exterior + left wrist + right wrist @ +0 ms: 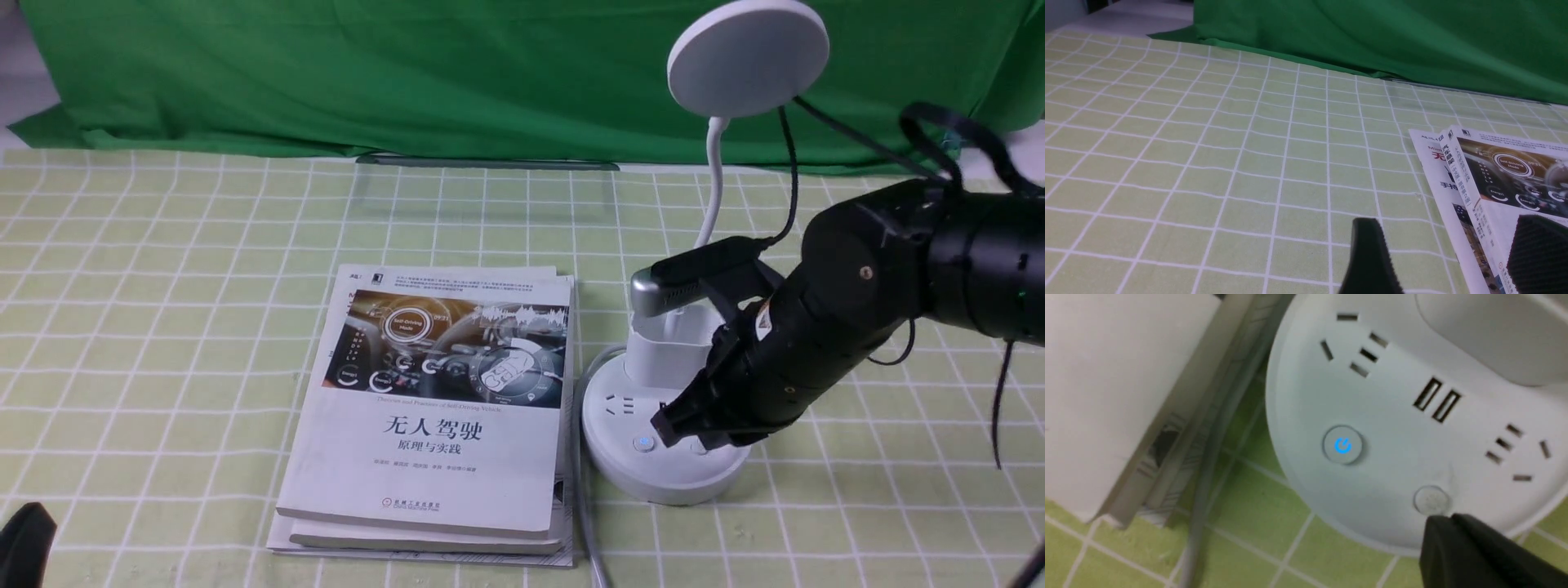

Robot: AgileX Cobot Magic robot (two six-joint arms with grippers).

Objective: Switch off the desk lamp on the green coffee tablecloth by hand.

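**Fingertip at the lamp base, press already done**

The desk lamp (653, 351) stands right of centre on the green coffee tablecloth (163, 327), just right of a stack of books (441, 425). The right hand (694, 412) reaches down over the near side of the base. Its fingers (1457, 543) look pressed together, tip just beside the unlit button (1431, 500); the blue-lit button (1342, 445) lies further left. This looks like the retreat, so next the hand pulls away. Books and a grey cable (584, 523) crowd the base's left; its right is open cloth. The left hand (1449, 249) hangs near-left, fingers spread.
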